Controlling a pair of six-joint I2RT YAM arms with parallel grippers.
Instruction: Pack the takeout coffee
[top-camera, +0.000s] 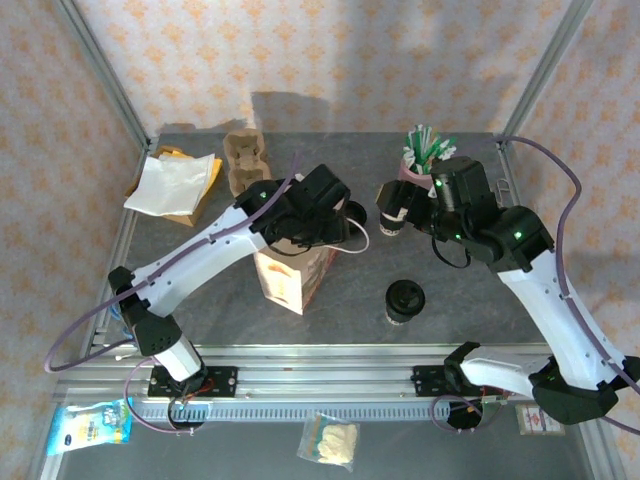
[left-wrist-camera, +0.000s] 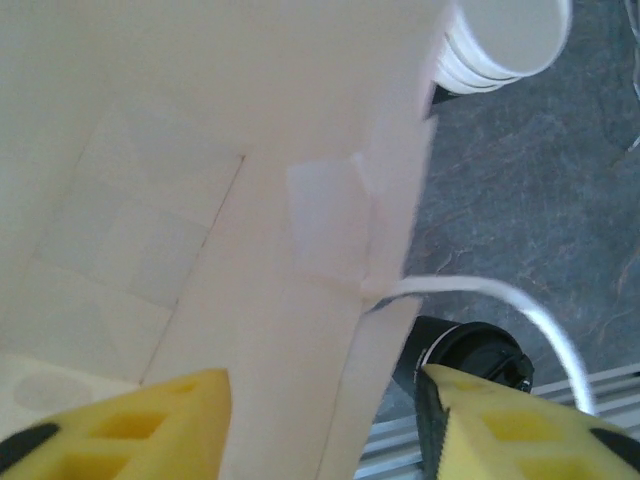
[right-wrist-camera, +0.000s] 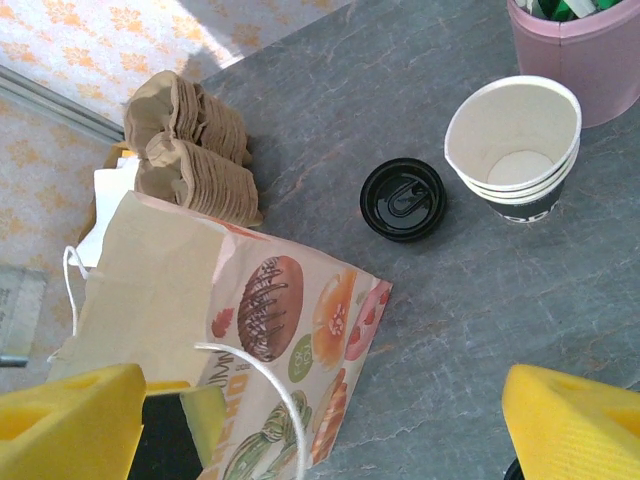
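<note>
Coffee sits half-hidden behind bag and spread left claw; right claw gapes.

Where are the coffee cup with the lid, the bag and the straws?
coffee cup (top-camera: 405, 297), top view, on its black lid.
bag (right-wrist-camera: 270, 305), right wrist view, on the printed side, at the chocolate donut picture.
straws (top-camera: 428, 145), top view, on the green-and-white tips.

The takeout coffee stands right of the bag (stacked cups behind it).
</note>
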